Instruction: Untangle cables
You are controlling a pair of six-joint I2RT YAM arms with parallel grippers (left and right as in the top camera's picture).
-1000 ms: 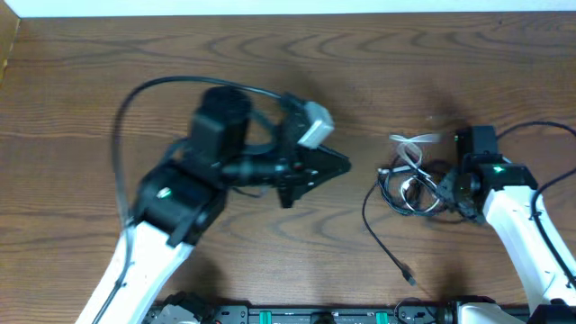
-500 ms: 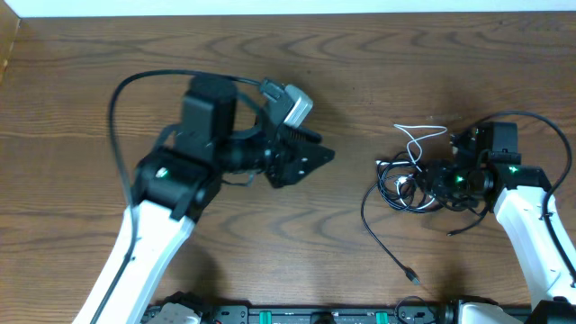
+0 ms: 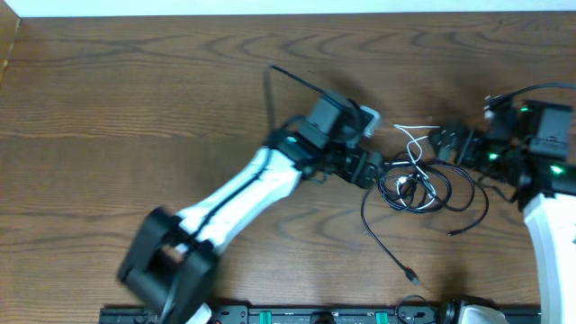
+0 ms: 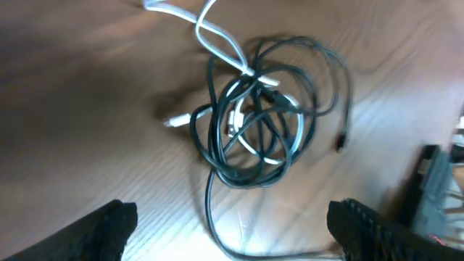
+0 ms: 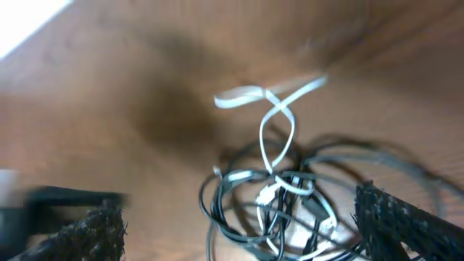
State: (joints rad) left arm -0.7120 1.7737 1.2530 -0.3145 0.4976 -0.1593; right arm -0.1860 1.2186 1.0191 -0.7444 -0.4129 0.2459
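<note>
Black and white cables (image 3: pixel 416 183) (still knotted) lie bundled on table, rt side.

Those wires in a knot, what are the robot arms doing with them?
Two robot arms are trying to untangle the cables, a black and white bundle lying on the table. The left pincer sits at the bundle's left edge and the right pincer at its right side. Both pincers are open, and neither grips a cable yet.

The tangled cables (image 3: pixel 416 184) lie on the wooden table (image 3: pixel 135 90) between the left fingers (image 3: pixel 369 169) and right fingers (image 3: pixel 447 142)
</note>
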